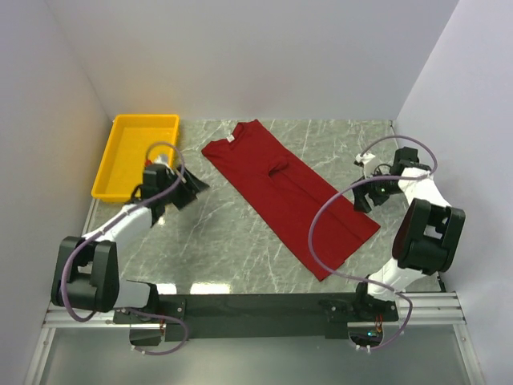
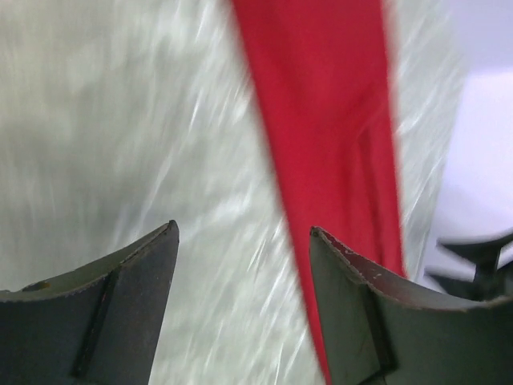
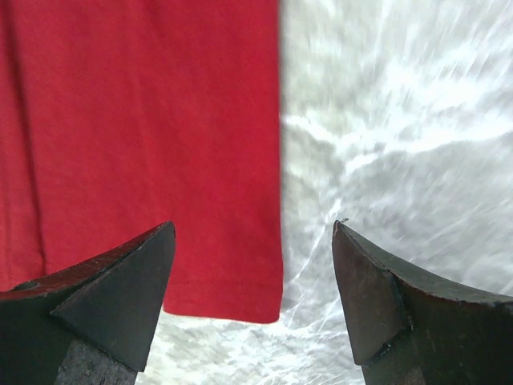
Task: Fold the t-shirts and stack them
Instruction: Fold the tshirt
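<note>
Left claw (image 2: 243, 228) and right claw (image 3: 252, 224) both gape wide — empty.

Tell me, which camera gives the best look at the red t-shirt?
The top external view: it shows the whole dark red t-shirt, collar to hem, lying diagonally. The left wrist view catches only a blurred red strip; the right wrist view only one hem corner.

A shallow rectangular yellow plastic bin (image 1: 143, 119) sits at the upper left of the overhead frame, on the far left corner of a grey-green tabletop (image 1: 232, 249) with what looks like marble veining, enclosed by plain white walls (image 1: 256, 56).
</note>
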{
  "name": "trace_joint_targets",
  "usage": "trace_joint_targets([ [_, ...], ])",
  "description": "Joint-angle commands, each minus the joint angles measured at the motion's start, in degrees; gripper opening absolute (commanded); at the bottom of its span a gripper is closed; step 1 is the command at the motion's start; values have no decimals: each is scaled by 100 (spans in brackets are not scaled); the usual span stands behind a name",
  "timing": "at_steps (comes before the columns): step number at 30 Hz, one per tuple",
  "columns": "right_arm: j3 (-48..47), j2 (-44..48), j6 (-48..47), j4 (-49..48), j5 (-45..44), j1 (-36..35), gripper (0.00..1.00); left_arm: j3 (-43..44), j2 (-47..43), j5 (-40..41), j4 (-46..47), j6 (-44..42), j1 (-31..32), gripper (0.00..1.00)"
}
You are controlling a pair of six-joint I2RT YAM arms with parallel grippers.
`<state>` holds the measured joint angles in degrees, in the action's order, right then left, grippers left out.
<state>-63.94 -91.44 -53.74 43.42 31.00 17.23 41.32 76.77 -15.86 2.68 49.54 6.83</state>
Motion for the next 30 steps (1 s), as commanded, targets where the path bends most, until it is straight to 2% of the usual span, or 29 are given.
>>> trace_joint_targets([
  [1, -215, -313, -155, 404, -270, 166, 85, -344, -320, -339, 497, 504, 493, 71],
  [4, -101, -436, 72, 308, -480, 184, 84, -581, -312, -322, 611, 872, 1152, 69],
  [8, -13, -498, 337, 228, -604, 184, 82, -1099, -120, -278, 1487, 1880, 2039, 68],
  [14, 119, -314, 539, 237, -447, 193, 80, -1557, 513, 196, 2350, 3155, 2918, 67],
  [23, 417, 134, 891, 132, -121, 193, 80, -1057, 1726, 1084, 3116, 4739, 4176, 64],
  [30, 751, 521, 1032, -26, -24, 201, 80, -731, 2263, 1533, 2914, 5276, 4520, 57],
])
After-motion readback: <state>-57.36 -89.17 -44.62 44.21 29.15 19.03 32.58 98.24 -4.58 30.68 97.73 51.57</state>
